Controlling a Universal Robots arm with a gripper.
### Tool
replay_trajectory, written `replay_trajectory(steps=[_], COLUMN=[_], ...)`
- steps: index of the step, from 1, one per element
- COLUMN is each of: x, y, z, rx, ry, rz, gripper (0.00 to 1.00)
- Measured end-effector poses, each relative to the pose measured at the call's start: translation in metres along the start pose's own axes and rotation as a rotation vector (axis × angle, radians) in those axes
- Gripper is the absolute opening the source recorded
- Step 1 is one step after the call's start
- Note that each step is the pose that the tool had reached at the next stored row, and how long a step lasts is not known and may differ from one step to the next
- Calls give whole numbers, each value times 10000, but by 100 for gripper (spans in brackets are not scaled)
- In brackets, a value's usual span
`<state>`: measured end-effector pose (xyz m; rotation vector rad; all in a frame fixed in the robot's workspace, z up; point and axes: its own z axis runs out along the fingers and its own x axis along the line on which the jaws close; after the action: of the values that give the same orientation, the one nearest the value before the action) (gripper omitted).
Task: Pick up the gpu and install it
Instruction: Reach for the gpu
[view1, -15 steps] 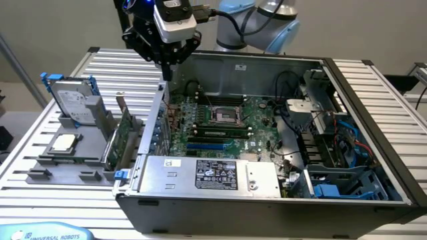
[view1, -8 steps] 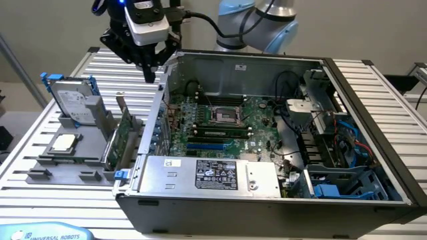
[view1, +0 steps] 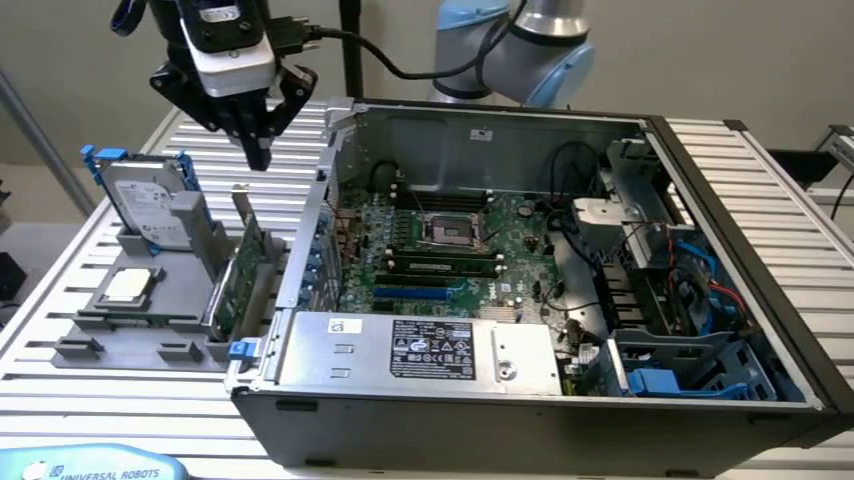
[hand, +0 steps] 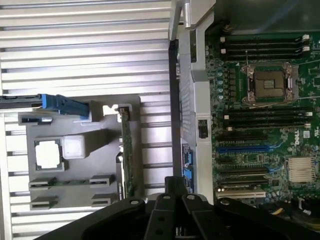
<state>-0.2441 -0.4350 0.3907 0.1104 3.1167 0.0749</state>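
I am watching the gripper (view1: 256, 152) hanging above the grey holder (view1: 134, 348) on the exterior view's left, just outside the open computer case (view1: 534, 420). Its fingers are pressed together to a point and are carrying nothing.

The gpu (view1: 244, 270) is sitting in that holder, below the fingertips and apart from them, not yet picked up. It is standing on its long edge in a slot. I judge this is meant to leave the upper edge free for a pinch from above.

Its long axis is running from near to far, roughly alongside the case's left wall. The narrow metal bracket (view1: 242, 205) is at the far end, rising upward, and the card's faces are looking left and right.

The motherboard (view1: 441, 235) is lying flat in the case floor, so its slots are facing up.
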Motion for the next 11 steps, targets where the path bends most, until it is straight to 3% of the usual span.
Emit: replay_trajectory(steps=[11], x=[497], y=[-81], z=[39], rx=[0], ry=[0], rz=[0], gripper=[11])
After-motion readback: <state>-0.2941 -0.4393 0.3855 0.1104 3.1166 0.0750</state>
